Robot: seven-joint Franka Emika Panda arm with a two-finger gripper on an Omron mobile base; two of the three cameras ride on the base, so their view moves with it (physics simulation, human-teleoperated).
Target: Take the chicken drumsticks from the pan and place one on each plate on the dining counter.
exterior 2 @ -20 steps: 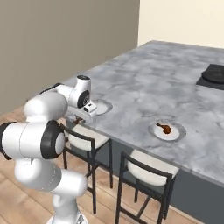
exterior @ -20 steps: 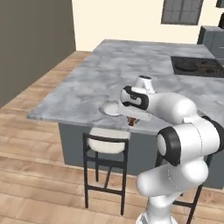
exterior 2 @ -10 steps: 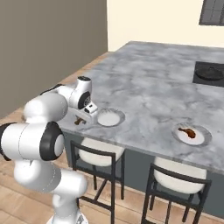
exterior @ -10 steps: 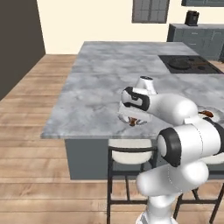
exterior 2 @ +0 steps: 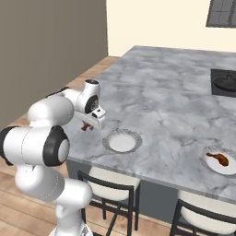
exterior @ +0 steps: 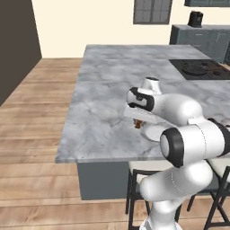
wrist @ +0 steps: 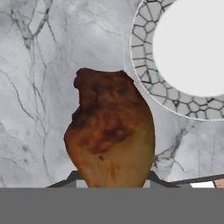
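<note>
Arm bent low – claw (exterior 2: 86, 126) gripping drumstick (wrist: 111, 131) beside empty plate (exterior 2: 122, 140).

We're in a home kitchen: a big marbled stone dining counter (exterior: 108, 85) with dark-framed stools (exterior 2: 110, 193) tucked under it, a black stovetop (exterior: 200, 69) set in, grey cabinets (exterior: 197, 38) behind, warm wooden flooring (exterior: 31, 117) all around.

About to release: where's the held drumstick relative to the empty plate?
The drumstick hangs in the gripper over bare marble, just beside the empty plate, not above it.
</note>
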